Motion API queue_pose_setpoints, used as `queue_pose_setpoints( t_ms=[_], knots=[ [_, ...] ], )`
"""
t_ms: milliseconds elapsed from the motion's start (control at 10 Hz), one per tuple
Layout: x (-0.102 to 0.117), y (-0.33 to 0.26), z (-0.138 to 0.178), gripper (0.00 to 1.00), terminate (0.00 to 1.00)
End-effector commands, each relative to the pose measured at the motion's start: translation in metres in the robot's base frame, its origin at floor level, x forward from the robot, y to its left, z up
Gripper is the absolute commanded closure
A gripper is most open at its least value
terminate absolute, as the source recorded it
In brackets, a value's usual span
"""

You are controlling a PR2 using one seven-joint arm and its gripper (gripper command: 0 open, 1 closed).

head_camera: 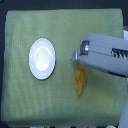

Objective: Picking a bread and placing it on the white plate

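The bread (80, 81) is a narrow golden-orange loaf lying on the green cloth, right of centre, with its long axis running top to bottom. Its upper end is hidden under my gripper (75, 56). The grey gripper comes in from the exterior view's right and hovers over the loaf's top end, its metal tip pointing left. The fingers are too small and blurred to judge how they stand. The white plate (42, 58) is round, glossy and bare, resting on the left half of the cloth, well apart from the loaf and the gripper.
A green cloth (30, 105) covers the table almost edge to edge. My bulky grey forearm (107, 55) crosses the right side above the surface. A dark floor strip shows along the top and right borders.
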Motion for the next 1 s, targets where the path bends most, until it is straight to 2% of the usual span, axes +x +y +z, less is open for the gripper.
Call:
queue_pose_setpoints(
  t_ms=[0, 500, 600, 900],
  knots=[
    [-0.017, -0.005, -0.024, 0.00, 0.00],
    [-0.021, -0.008, -0.029, 0.00, 0.00],
    [-0.021, -0.009, -0.026, 1.00, 0.00],
    [-0.017, -0.012, -0.016, 1.00, 0.00]
  ],
)
